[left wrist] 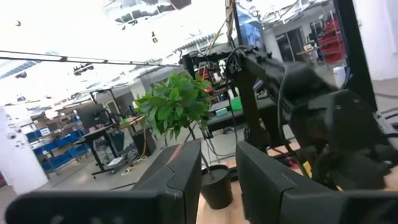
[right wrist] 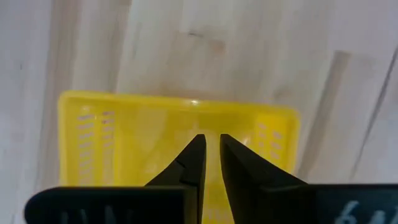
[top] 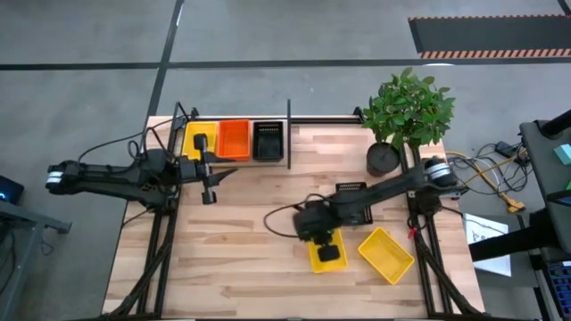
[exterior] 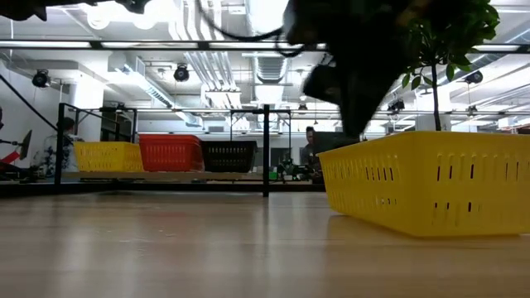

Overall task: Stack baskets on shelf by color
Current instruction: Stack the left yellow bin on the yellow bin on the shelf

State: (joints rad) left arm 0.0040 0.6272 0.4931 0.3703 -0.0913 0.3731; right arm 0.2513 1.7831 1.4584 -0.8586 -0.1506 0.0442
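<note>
On the shelf (top: 234,121) at the table's far left stand a yellow basket (top: 200,140), an orange one (top: 234,138) and a black one (top: 268,140), side by side. Two more yellow baskets rest on the table: one (top: 323,259) near the middle, one (top: 385,254) to its right. Another black basket (top: 350,192) lies partly under my right arm. My right gripper (right wrist: 211,142) hangs over the middle yellow basket (right wrist: 124,143), pointing down, with only a narrow gap between its fingers and nothing in it. My left gripper (left wrist: 217,162) waits open beside the shelf (top: 225,173).
A potted plant (top: 397,125) stands at the table's far right, behind the right arm. The shelf's upright black post (top: 289,134) rises just right of the black basket. Bare wood lies across the table's near left part (top: 214,267).
</note>
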